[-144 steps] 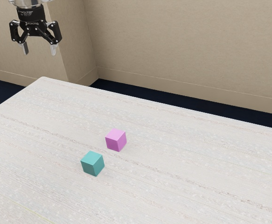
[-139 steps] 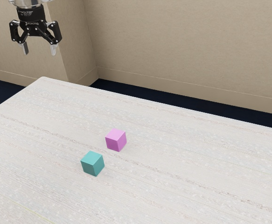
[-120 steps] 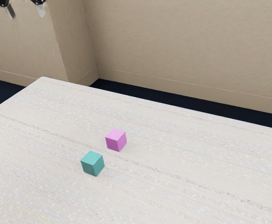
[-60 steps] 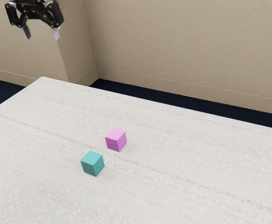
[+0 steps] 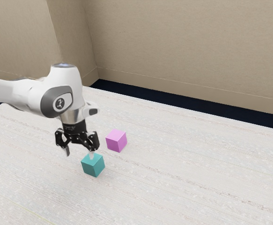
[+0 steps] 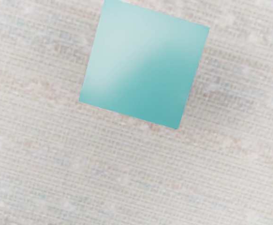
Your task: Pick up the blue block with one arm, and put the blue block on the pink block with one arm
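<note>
Pale wood-grain worktop (image 5: pixel 197 159) lies under your white arm (image 5: pixel 28 93). Your tool (image 5: pixel 79 151) hangs released, fingers spread, just above the blue block (image 5: pixel 93 165). That block sits on the worktop near the pink block (image 5: pixel 116 140), not touching it.

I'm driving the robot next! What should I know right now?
Tool: the black two-finger tool is open, low over the small blue-green cube, holding nothing.
Things: that cube sits on the pale wood-grain table; the small pink cube sits beside it, apart.
Done: nothing lifted yet.
Left: grasp the blue-green cube, lift it, set it on the pink cube.
</note>
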{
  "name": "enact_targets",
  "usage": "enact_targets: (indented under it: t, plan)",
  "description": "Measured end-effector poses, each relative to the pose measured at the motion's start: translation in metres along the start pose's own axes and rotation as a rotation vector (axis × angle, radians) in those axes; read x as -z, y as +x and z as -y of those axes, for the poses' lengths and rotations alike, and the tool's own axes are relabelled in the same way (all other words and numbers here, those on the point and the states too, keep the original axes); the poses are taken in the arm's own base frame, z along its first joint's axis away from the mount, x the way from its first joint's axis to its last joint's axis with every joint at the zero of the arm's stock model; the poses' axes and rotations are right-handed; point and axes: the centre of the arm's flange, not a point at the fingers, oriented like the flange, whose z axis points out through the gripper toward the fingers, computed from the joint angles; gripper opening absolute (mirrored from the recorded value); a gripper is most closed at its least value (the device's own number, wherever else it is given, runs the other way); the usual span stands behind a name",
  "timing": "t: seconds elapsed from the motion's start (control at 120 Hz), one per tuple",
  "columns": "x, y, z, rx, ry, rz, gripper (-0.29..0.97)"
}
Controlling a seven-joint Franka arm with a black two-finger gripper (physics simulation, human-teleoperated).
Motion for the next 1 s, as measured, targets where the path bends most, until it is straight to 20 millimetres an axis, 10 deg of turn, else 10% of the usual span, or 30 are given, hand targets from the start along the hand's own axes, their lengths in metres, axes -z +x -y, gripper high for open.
enact_targets:
  t: [0.333, 1.0]
  plan:
    - [-0.026, 0.005, -0.027, -0.193, 0.11, -0.302, 0.68]
    - [-0.073, 0.017, -0.008, -0.253, 0.067, -0.413, 0.68]
